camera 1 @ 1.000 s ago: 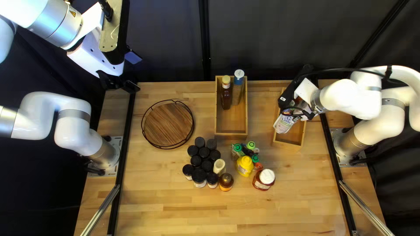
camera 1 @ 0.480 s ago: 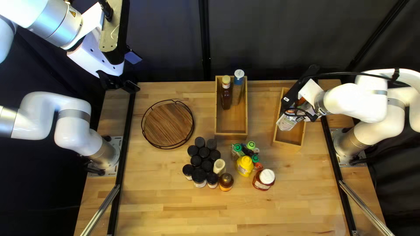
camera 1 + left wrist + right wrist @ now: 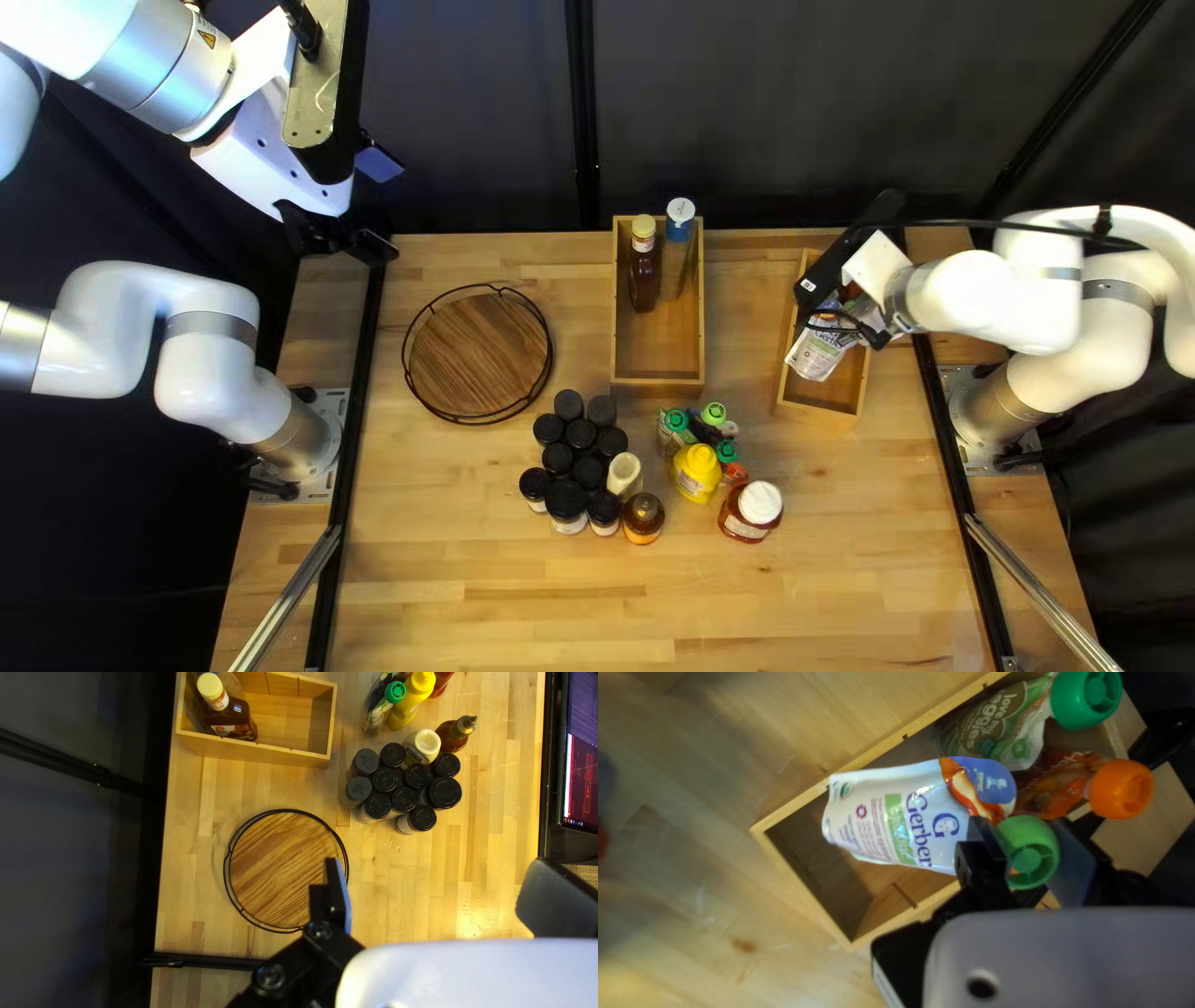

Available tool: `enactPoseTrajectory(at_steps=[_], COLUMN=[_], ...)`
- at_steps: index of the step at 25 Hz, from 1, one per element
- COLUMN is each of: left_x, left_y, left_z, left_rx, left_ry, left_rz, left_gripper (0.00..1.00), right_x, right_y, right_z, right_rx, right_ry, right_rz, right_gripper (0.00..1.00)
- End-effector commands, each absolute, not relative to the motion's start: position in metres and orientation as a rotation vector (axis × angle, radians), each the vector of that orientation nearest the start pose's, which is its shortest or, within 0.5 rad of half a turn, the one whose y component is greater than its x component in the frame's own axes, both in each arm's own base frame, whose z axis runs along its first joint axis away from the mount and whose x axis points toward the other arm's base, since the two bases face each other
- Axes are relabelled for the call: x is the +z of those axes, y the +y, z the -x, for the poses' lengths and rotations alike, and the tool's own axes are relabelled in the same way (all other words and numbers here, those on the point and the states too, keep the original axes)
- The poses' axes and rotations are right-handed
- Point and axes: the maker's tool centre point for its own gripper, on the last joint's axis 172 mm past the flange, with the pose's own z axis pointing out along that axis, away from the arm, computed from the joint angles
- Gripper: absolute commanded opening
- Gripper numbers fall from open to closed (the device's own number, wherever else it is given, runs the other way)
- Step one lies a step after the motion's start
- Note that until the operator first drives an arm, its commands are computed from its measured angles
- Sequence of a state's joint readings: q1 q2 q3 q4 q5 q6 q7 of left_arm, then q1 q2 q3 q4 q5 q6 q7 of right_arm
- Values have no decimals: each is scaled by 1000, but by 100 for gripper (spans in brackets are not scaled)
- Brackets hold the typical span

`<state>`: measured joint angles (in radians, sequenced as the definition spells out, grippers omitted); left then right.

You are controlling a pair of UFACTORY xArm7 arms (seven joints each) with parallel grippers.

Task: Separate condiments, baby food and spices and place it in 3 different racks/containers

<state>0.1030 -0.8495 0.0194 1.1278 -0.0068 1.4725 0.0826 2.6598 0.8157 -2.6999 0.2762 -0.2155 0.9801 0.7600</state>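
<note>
Holding white pouch (image 3: 890,818) in right gripper (image 3: 857,329), seemingly above box (image 3: 827,395)

On the desk (image 3: 473,622), the tray (image 3: 479,355) lies left, bottles (image 3: 644,280) in the middle box (image 3: 660,355), pouches (image 3: 815,357) in the right box (image 3: 824,395), jars (image 3: 567,500) in front.

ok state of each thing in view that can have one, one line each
left gripper, open
right gripper, shut on white pouch
white pouch, capped, held by its cap
middle box, partly filled, two bottles standing
right box, partly filled, pouches inside
round tray, empty
black-lidded jars, lids on, upright
yellow bottle, capped, upright
white-lidded jar, lid on, upright
</note>
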Motion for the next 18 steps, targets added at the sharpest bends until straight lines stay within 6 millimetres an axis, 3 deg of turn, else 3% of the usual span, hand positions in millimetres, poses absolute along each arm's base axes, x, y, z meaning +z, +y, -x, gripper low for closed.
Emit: enactPoseTrajectory(at_steps=[1,6,18], left_x=[508,508,508], left_y=[36,36,36], left_z=[-293,-293,-293], left_rx=[-777,-777,-777], left_ry=[-54,-54,-54], left_rz=[3014,3014,3014], left_gripper=[100,100,100], right_x=[180,198,203], right_y=[-112,-110,-111], right_z=[-249,-251,-243], right_rx=[-347,-358,-333], right_ry=[1397,1372,1419], right_rz=[3309,3321,3368], right_gripper=[0,0,0])
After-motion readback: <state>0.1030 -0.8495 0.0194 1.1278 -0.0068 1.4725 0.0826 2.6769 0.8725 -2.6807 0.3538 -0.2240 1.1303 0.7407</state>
